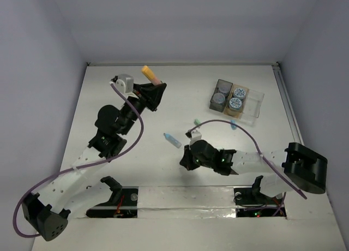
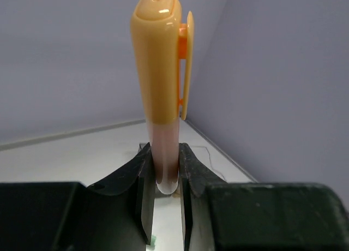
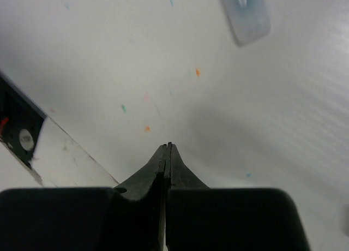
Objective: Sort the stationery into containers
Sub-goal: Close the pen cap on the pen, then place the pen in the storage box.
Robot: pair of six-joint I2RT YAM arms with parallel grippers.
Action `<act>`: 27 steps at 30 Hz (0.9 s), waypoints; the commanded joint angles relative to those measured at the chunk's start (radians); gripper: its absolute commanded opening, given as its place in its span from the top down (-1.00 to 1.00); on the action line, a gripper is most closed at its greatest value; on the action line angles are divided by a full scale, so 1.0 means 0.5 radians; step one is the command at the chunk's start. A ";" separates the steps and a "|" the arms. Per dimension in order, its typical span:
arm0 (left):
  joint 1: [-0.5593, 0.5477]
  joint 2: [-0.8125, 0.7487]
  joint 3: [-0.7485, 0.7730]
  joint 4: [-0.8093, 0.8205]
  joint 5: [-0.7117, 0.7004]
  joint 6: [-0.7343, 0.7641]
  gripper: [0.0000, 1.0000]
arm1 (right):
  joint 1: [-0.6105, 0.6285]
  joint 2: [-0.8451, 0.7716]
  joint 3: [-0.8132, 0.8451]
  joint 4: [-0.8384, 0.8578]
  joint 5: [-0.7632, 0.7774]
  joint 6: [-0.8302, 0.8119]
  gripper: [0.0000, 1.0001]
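My left gripper (image 1: 156, 91) is raised at the back left and shut on an orange-capped stick (image 1: 148, 72) that points up and away. In the left wrist view the stick (image 2: 161, 71) stands between the fingers (image 2: 140, 174), gripped at its pale lower end. My right gripper (image 1: 185, 160) is shut and empty, low over the table middle (image 3: 168, 147). A light blue stick (image 1: 172, 140) lies just left of it and also shows in the right wrist view (image 3: 244, 13). A mint green stick (image 1: 197, 121) and another light blue stick (image 1: 233, 124) lie nearer the trays.
The joined trays stand at the back right: dark grey (image 1: 213, 96) with two grey-topped jars (image 1: 218, 100), tan (image 1: 245, 89) with two blue-white-topped jars (image 1: 238, 92), and clear plastic (image 1: 254, 107). A taped strip (image 1: 185, 195) runs along the near edge between the arm bases.
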 commanded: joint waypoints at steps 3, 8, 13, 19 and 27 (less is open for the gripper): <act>-0.010 -0.144 -0.238 -0.011 -0.018 -0.103 1.00 | -0.072 -0.163 0.312 -0.060 0.195 -0.219 1.00; -0.029 -0.245 -0.428 0.016 0.098 -0.228 1.00 | -0.235 -0.620 0.330 -0.213 0.119 -0.443 0.85; -0.029 -0.163 -0.723 0.340 0.585 -0.388 1.00 | -0.584 -1.038 0.386 -0.235 -0.240 -0.689 -0.21; -0.029 -0.104 -0.956 0.825 1.156 -0.633 1.00 | -0.815 -0.953 0.548 -0.107 -0.884 -0.815 -0.81; -0.029 -0.046 -1.011 0.948 1.314 -0.689 1.00 | -0.907 -0.634 0.647 0.279 -1.547 -0.592 -0.93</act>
